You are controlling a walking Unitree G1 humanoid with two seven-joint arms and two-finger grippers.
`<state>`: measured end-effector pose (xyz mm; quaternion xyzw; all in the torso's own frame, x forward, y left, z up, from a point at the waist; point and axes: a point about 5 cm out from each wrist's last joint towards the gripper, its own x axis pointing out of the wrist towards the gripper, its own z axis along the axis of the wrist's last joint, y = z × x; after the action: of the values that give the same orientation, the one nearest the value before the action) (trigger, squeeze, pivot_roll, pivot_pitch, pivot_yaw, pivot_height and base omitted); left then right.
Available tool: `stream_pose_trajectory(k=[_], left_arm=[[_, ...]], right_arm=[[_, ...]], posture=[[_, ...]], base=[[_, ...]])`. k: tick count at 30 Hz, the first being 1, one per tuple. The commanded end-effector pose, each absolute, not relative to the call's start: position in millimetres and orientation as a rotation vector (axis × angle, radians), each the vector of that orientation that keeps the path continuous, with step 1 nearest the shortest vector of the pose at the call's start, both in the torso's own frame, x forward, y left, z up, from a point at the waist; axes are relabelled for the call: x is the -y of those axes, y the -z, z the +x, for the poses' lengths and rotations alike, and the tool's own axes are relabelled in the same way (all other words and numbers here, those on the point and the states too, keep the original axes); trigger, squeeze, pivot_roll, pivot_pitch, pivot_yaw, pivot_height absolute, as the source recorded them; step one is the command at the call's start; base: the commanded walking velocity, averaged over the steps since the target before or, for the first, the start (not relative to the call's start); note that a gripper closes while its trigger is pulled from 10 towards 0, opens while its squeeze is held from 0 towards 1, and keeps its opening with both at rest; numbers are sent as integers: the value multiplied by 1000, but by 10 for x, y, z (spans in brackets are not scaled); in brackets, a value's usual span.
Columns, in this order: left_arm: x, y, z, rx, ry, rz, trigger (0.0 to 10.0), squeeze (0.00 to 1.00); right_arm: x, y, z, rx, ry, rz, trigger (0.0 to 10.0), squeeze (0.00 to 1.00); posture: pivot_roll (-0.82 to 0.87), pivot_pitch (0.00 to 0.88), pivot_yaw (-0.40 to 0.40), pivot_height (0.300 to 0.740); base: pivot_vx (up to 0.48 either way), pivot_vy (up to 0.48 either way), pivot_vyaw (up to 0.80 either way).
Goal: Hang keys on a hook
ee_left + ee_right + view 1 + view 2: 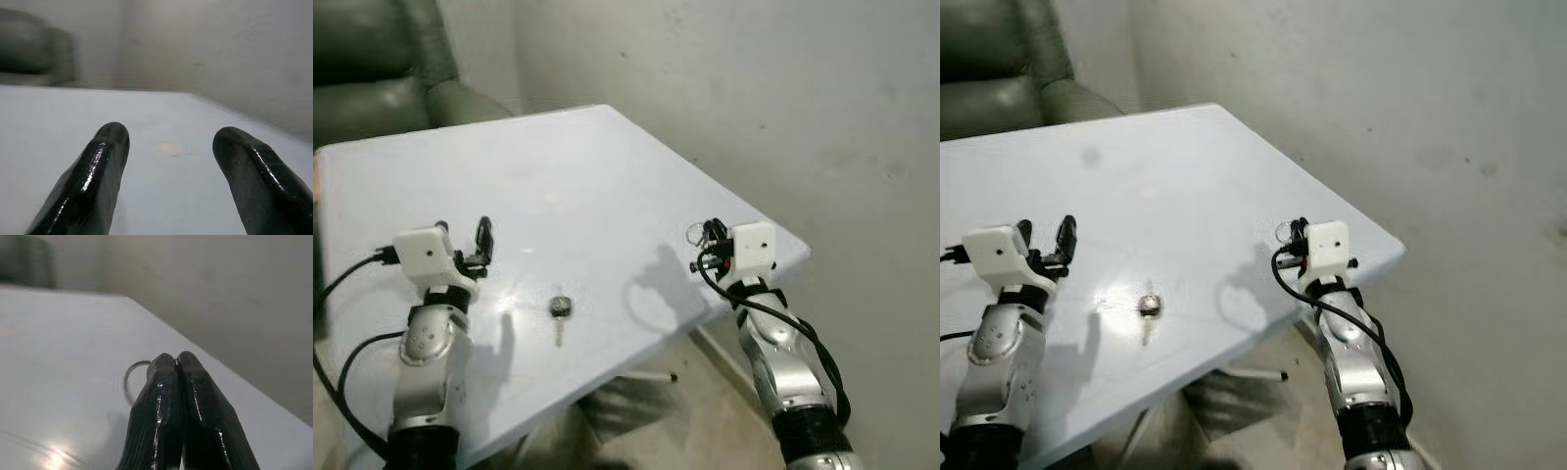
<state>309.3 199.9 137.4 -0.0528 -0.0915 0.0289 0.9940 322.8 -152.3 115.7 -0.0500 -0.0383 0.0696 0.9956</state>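
Observation:
A single key [560, 311] with a dark head lies flat on the white table [568, 186], between my two arms. My left gripper [475, 245] hovers open just left of the key, a little above the tabletop, with nothing between its fingers [105, 156]. Near the table's right corner my right gripper [708, 233] is shut, pinching a thin metal key ring [133, 373] that sticks out beside its fingertips. The ring [694, 233] hangs just above the table surface.
A dark green armchair [382, 69] stands behind the table at the back left. A bare pale wall [773, 98] runs along the right side. The table's right corner edge [798, 250] is close to my right gripper, with floor [646, 401] below.

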Motion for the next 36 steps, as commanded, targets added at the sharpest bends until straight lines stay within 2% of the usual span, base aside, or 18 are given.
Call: stream_pose_trajectory(k=[1, 36], left_arm=[[-2066, -1354, 3077, 168, -82, -84, 10000, 0], [-2000, -1306, 3086, 138, -67, -79, 10000, 0]], right_arm=[[1470, -1264, 3263, 117, -148, -86, 10000, 0], [1467, -1251, 3242, 113, -157, -92, 10000, 0]], posture=[[-83, 1, -32, 740], [-90, 0, -36, 740]], base=[[0, 0, -775], [0, 0, -774]])
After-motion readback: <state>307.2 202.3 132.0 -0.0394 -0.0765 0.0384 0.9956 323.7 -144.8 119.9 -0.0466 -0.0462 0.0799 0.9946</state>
